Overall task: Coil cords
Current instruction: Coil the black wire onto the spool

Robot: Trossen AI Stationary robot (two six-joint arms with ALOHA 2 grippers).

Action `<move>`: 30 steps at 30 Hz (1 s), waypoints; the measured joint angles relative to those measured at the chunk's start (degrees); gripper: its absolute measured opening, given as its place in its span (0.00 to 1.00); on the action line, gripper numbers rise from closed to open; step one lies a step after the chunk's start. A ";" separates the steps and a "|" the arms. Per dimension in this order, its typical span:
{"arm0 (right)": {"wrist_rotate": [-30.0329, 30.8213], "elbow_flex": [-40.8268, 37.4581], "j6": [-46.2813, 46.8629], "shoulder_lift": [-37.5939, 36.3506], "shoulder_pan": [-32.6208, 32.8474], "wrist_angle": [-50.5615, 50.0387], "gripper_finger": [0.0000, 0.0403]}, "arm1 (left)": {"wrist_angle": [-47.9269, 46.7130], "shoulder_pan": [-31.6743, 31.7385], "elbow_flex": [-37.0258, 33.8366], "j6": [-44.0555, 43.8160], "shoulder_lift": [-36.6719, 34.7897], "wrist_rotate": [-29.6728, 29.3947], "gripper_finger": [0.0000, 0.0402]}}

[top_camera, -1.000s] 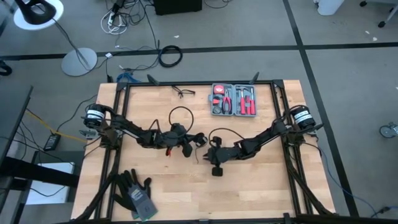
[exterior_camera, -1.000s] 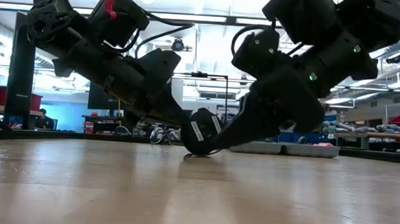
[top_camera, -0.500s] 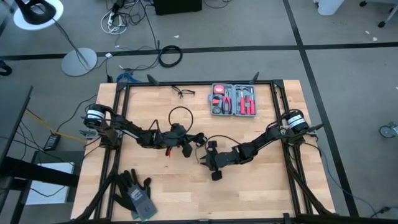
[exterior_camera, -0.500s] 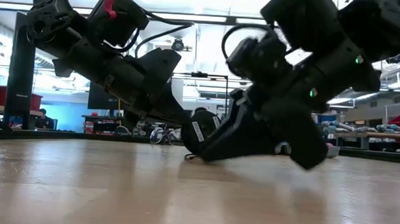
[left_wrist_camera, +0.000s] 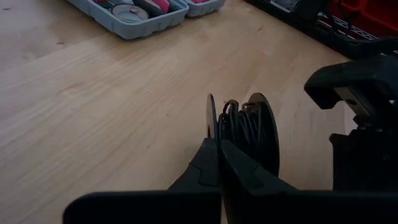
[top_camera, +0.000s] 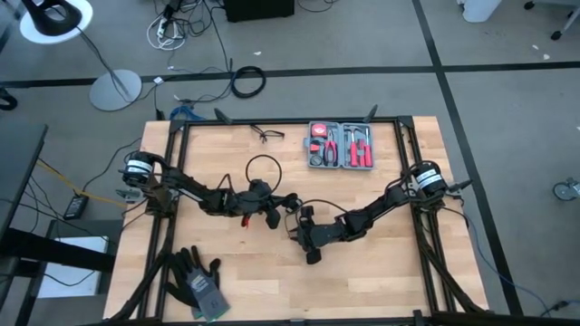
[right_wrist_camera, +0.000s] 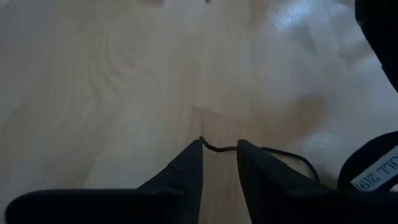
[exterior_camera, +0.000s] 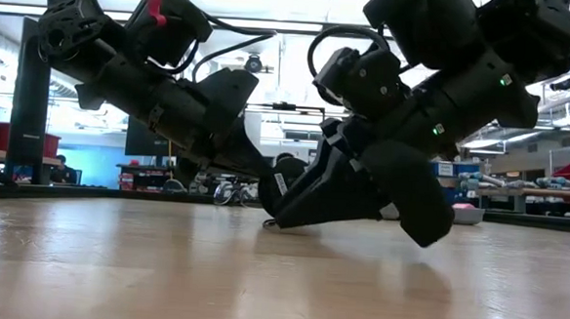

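The cords show as a small round black reel (left_wrist_camera: pixel 245 127) standing on edge, with thin black cord wound between its two discs. It sits mid-table (top_camera: pixel 292 205) and carries a white label (right_wrist_camera: pixel 376 171). My left gripper (left_wrist_camera: pixel 217 149) comes from the table's left and is shut on it. The cord's loose end (right_wrist_camera: pixel 202 142) trails from the reel and lies on the wood. My right gripper (right_wrist_camera: pixel 219 152) comes from the right, low over the table (top_camera: pixel 297 228). It is open, with one fingertip on either side of that loose end. My left gripper pinches the rim of one disc of the reel (left_wrist_camera: pixel 210 121) between its two shut fingers. The fingers slant down from the table's left. The reel stands on edge beyond the fingertips, its lower edge at or close to the tabletop (exterior_camera: pixel 280 216).
A grey-blue tool case (top_camera: pixel 340 145) with red tools lies at the far side. A small glasses-like wire item (top_camera: pixel 267 133) lies just left of it. Dark gloves (top_camera: pixel 195 281) lie near the front left corner. The near middle of the wooden top (top_camera: pixel 362 281) is bare.
My right gripper has gone a little toward the table's left, closer to the reel. It has sunk toward the tabletop and rolled about its own pointing line. My left gripper and the reel have kept still.
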 joint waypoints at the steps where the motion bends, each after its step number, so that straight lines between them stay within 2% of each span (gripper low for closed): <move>1: 0.00 0.00 -0.23 -0.02 -0.02 -0.08 0.25 | 0.12 0.00 0.00 0.00 0.00 0.02 0.00; 12: 0.02 0.29 -4.41 0.36 0.26 0.00 0.24 | 0.42 0.00 0.00 -0.39 0.00 0.00 0.00; 16: -0.95 3.19 -4.48 2.75 0.22 1.14 0.24 | 0.70 0.00 0.02 -0.42 0.01 -0.25 0.00; 22: -0.67 7.20 -2.15 6.13 0.12 -4.33 0.23 | 0.21 -0.08 0.07 -0.21 0.02 -0.87 0.00; 25: 0.08 8.51 1.24 5.94 -0.16 -8.60 0.18 | -0.30 -0.11 0.09 0.10 0.01 -1.07 0.00; 28: -0.59 8.39 2.55 4.65 -0.42 -10.51 0.06 | -0.59 -0.17 0.11 1.39 0.00 -1.07 0.00; 30: -0.50 8.24 2.10 3.69 -0.45 -11.64 0.02 | -0.67 -0.27 0.13 1.90 0.00 -1.07 0.00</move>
